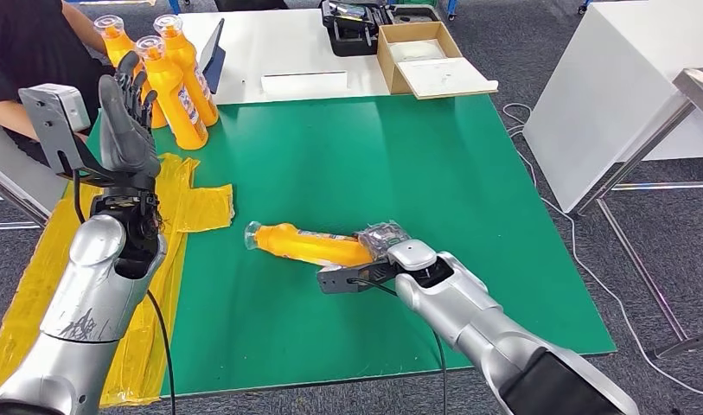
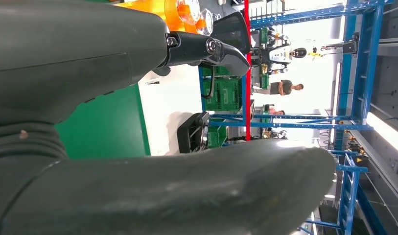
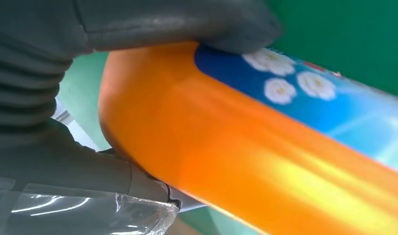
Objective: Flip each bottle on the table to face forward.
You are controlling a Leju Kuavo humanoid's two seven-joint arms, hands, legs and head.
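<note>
A: Where is the bottle being handled?
B: An orange bottle (image 1: 309,245) lies on its side near the middle of the green table (image 1: 373,156), its clear cap end pointing toward the robot's left. The right wrist view shows its blue label with white flowers (image 3: 290,83).
A: And the right hand?
B: The right hand (image 1: 382,240) grips the bottle's base end, fingers wrapped around the orange body.
A: The left one?
B: The left hand (image 1: 127,117) is raised above the table's left edge, fingers straight and apart, holding nothing.
A: Other bottles?
B: Three orange bottles (image 1: 170,78) stand upright together at the far left corner of the green surface.
A: What else is around?
B: A yellow sheet (image 1: 196,203) lies over the left edge, a cardboard box (image 1: 430,56) sits on the white table (image 1: 287,43) beyond, and a person in black (image 1: 28,52) is seated at the far left.
</note>
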